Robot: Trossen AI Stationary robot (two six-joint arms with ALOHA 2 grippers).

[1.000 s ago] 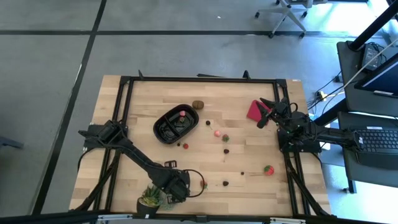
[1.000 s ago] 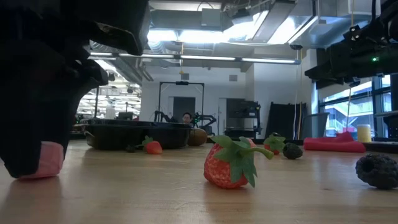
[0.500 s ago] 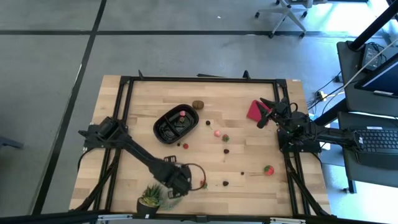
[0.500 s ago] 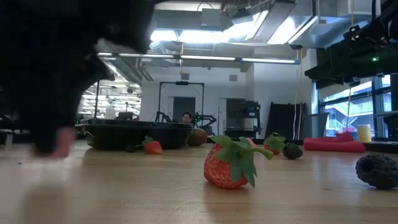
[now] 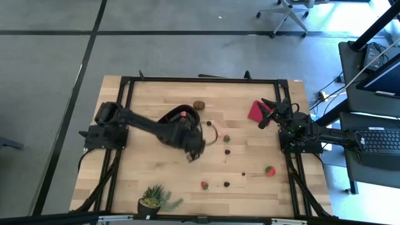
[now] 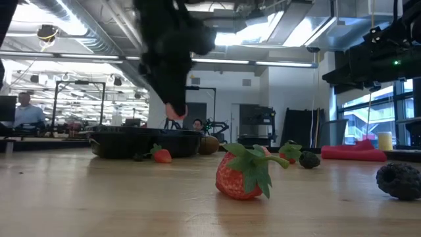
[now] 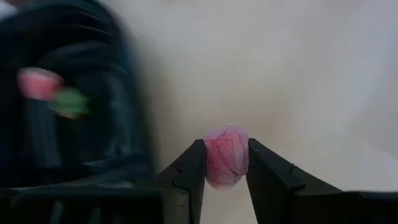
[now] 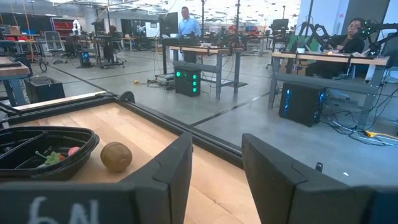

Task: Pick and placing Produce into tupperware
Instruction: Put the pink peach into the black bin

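Gripping a small pink fruit piece [image 7: 226,155], the left gripper [image 7: 225,169] has its 2 fingers clamped on either side of it, up off the wood. The piece looks a bit taller than wide, its long axis running along the fingers and its rounded end poking out past the tips. In the high view the left gripper [image 5: 195,150] sits just off the near-right edge of the black tupperware [image 5: 164,123], the arm crossing over the tray. The tupperware's long axis runs diagonally across the table, and in the wrist view its dark wall [image 7: 127,124] is right beside the gripper, with a red piece with a green top [image 7: 46,90] inside, blurred.

The right gripper [image 8: 216,163] waits at the far right side of the table beside the flat red square [image 5: 255,111], fingers apart and holding nothing. Out in front of it lie the brown round piece [image 8: 116,156] and the tray's end.

A strawberry [image 6: 245,173] lies on the table well clear of the left gripper, green top tipped toward the right.
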